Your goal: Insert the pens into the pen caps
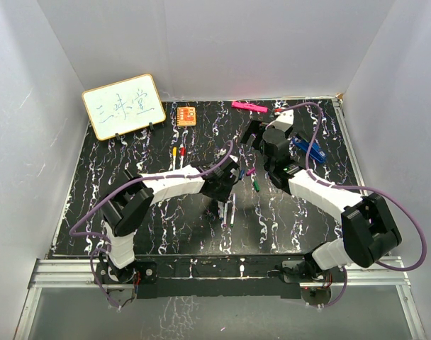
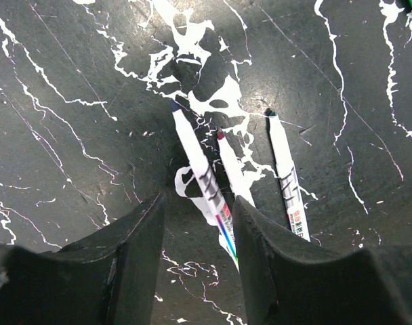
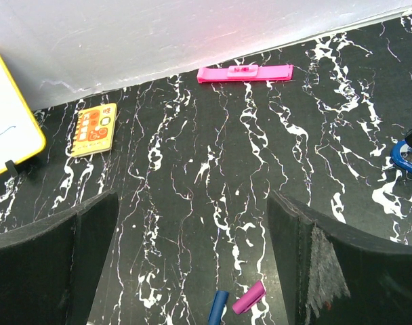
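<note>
Three white pens lie side by side on the black marbled table: a blue-tipped pen [image 2: 192, 149], a dark-red- or purple-tipped pen [image 2: 230, 162] and a green-tipped pen [image 2: 282, 169]. My left gripper [image 2: 199, 223] is open just above the table, with the blue-tipped pen's rear end between the jaws; it is not gripped. In the top view it [image 1: 222, 205] covers only the rear ends of some of these pens. A blue cap [image 3: 218, 306] and a purple cap [image 3: 249, 298] lie below my right gripper [image 3: 192, 223], which is open and empty. A green cap [image 1: 256, 185] lies nearby. Yellow-tipped [image 1: 174, 151] and red-tipped [image 1: 183, 151] pens lie to the left.
A pink strip [image 3: 245, 73] lies by the back wall. An orange notebook [image 3: 93, 130] and a yellow-framed whiteboard [image 1: 123, 106] stand at the back left. A blue object [image 1: 308, 150] lies right of the right wrist. White walls enclose the table.
</note>
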